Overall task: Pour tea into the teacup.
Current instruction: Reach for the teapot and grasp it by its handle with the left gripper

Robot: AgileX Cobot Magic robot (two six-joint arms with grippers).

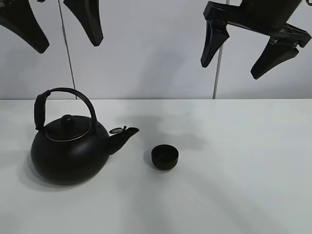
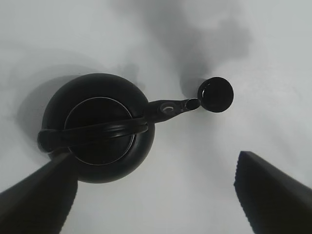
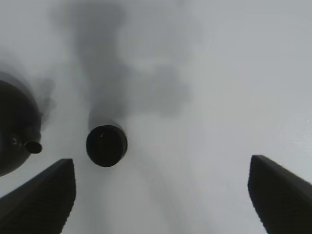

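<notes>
kettle (image 1: 68, 151) upright on table (image 1: 243, 170); teacup (image 1: 165, 157) at its 3 o'clock, just beside spout (image 1: 124, 135) | left gripper (image 1: 69, 46) aloft; jaws spread, empty | right gripper (image 1: 231, 69) aloft; jaws spread, empty

Only the kettle (image 1: 68, 151) and the cup (image 1: 165, 157), near its spout (image 1: 124, 137), block the table (image 1: 243, 195); right and front lie open.

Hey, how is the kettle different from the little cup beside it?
The kettle is far bigger than the cup. The kettle has an arched handle, a knobbed lid and a spout; the cup has none of these and is open on top. Both are round, black and upright on the white table.
</notes>
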